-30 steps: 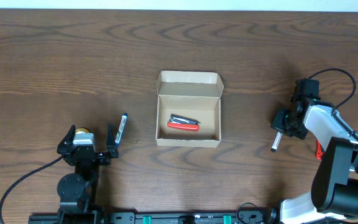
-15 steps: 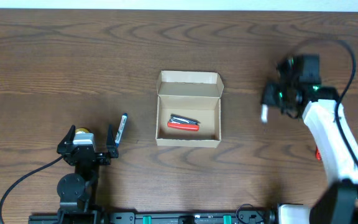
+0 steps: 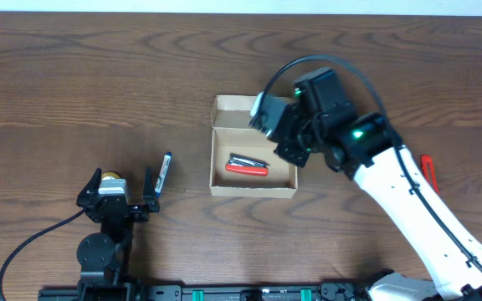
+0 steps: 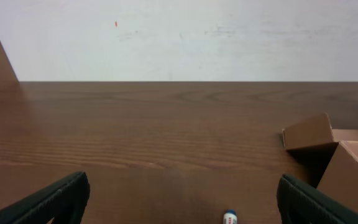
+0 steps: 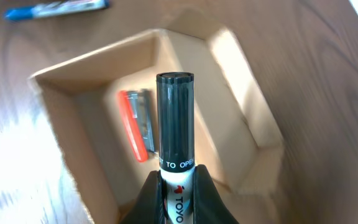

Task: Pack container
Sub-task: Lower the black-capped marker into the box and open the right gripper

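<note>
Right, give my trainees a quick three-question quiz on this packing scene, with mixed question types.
1. True or false: the container already holds a red-handled tool.
2. What does the right claw grip?
3. The left claw is: A) open B) shut on a spoon C) shut on a cup

Key: 1 true; 2 a marker, black cap pointing away from the container; 3 A.

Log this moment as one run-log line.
right gripper: shut on marker, over open cardboard box | box contents: red-handled tool | left gripper: open, blue pen beside it | step: marker not yet released
</note>
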Action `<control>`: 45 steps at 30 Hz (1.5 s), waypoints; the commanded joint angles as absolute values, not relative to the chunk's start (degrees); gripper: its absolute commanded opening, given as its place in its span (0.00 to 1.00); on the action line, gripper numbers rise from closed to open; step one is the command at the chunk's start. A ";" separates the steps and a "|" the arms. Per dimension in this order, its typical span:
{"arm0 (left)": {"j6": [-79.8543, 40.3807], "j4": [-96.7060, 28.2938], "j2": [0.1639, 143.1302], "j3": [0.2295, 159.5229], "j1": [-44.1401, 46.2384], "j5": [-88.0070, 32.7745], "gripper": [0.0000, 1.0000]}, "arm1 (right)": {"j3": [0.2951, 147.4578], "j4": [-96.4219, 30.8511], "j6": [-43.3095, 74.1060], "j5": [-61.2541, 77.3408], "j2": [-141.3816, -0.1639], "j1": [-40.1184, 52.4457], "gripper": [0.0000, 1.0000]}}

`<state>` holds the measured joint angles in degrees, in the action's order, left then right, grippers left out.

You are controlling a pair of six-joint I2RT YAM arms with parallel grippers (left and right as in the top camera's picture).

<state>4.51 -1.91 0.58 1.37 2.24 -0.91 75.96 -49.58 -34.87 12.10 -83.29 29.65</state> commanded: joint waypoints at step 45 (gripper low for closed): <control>4.27 -4.27 0.25 0.27 1.89 -1.54 0.95 | 76.09 -48.88 -45.93 12.05 -111.46 34.37 0.43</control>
<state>4.51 -1.91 0.58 1.37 2.24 -0.91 75.96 -48.90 -45.67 11.94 -111.28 34.85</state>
